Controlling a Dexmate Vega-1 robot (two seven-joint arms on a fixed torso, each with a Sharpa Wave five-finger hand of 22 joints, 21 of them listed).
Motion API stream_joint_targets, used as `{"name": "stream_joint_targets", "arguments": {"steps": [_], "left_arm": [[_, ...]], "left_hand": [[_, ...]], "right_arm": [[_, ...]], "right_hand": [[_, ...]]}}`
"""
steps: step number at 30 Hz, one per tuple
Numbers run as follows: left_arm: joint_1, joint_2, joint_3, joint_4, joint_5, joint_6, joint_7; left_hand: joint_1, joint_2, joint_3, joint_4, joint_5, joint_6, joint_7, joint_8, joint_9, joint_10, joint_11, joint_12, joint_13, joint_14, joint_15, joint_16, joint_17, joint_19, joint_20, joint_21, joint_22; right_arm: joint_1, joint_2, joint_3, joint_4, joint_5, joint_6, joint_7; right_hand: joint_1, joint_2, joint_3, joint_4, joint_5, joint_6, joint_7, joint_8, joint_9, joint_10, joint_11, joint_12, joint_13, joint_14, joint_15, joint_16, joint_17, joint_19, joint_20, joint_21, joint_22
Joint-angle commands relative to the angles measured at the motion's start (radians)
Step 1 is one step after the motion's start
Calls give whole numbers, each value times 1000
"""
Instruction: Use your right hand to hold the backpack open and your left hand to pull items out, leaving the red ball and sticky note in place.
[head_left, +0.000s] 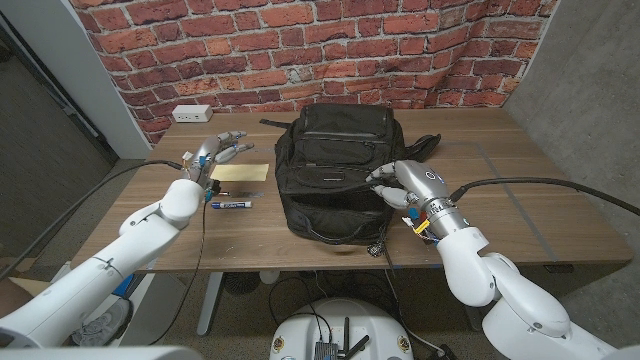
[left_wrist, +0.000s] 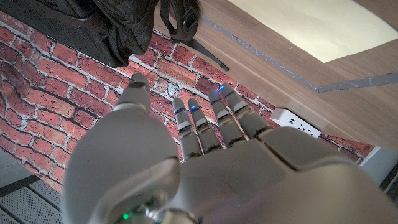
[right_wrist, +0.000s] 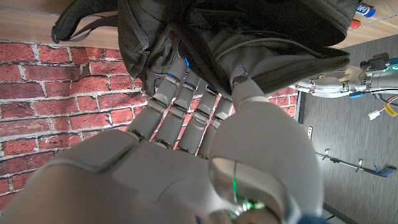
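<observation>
The black backpack (head_left: 335, 170) lies in the middle of the wooden table, and its fabric shows close up in the right wrist view (right_wrist: 249, 31). My right hand (head_left: 400, 183) is at its near right side, where fingers (right_wrist: 180, 93) and thumb pinch a fold of fabric by a zipper seam. My left hand (head_left: 215, 153) hovers left of the backpack with its fingers (left_wrist: 205, 124) spread and nothing in them. Just beside it on the table lies a pale yellow flat pad (head_left: 240, 172) (left_wrist: 311, 25). I cannot see inside the backpack.
A blue and white marker (head_left: 232, 204) lies near my left forearm. A white power strip (head_left: 190, 114) sits at the table's back left, below the brick wall. Backpack straps (head_left: 425, 145) trail off to the right.
</observation>
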Motion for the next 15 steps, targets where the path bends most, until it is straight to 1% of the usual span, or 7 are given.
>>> {"name": "stream_joint_targets", "arguments": {"steps": [1,4,6,10,12,14,15], "left_arm": [[-32,-3,23,33,-10,-11,-20],[-39,-6,27,43,-13,-17,-23],[-44,-11,30,50,-14,-20,-22],[-58,-19,38,71,-20,-34,-30],[-65,-22,42,78,-22,-35,-33],[-74,-22,47,87,-24,-33,-42],[-79,-23,49,93,-26,-39,-46]], "left_hand": [[3,8,7,0,-1,-3,4,0,2,-1,4,7,1,0,-80,1,-1,-4,-100,7,1],[4,9,8,-1,-1,-2,3,1,2,-1,4,7,1,-1,-79,1,-1,-4,-100,7,1],[4,9,8,-2,-1,-2,3,0,2,-1,5,7,1,1,-79,2,-1,-4,-100,7,1],[3,10,8,-3,-1,-3,4,0,2,-2,6,7,1,-1,-79,1,-1,-4,-99,8,1],[3,10,9,-4,-1,-6,5,-1,2,-3,4,7,1,-1,-79,1,-1,-5,-99,8,1],[2,10,9,-5,-1,-8,6,-1,2,-4,6,7,1,-5,-75,0,-1,-7,-99,7,1],[2,10,9,-5,-1,-9,5,-2,2,-6,7,6,1,-5,-74,0,-1,-8,-99,7,1]], "right_arm": [[-23,-44,39,-32,38,-7,40],[-20,-47,37,-39,35,-19,51],[-19,-52,37,-43,37,-24,60],[-13,-60,36,-48,43,-32,78],[-12,-70,41,-54,51,-36,93],[-15,-78,48,-60,59,-40,101],[-16,-84,53,-63,65,-41,106]], "right_hand": [[4,-21,-12,-2,0,-28,-8,-6,-3,-34,1,-2,-5,-29,-141,-6,4,-4,-92,1,0],[8,-35,-23,-1,0,-60,-8,-11,-6,-74,-6,-4,-12,-56,-138,-9,5,-8,-84,-1,-1],[10,-43,-29,-1,-1,-73,-14,-11,-7,-93,-9,-4,-16,-71,-135,-11,6,-12,-80,-4,-2],[14,-54,-37,1,-2,-103,-15,-13,-10,-121,-4,-2,-24,-93,-134,-12,7,-23,-71,-10,-3],[14,-66,-44,0,-3,-127,-17,-15,-10,-139,2,-3,-28,-113,-131,-17,6,-28,-64,-13,-3],[15,-74,-50,2,-4,-146,-18,-14,-9,-168,1,-5,-33,-131,-129,-19,6,-35,-56,-18,-4],[15,-76,-52,3,-5,-152,-20,-13,-9,-177,6,-5,-35,-137,-128,-19,6,-37,-55,-20,-5]]}}
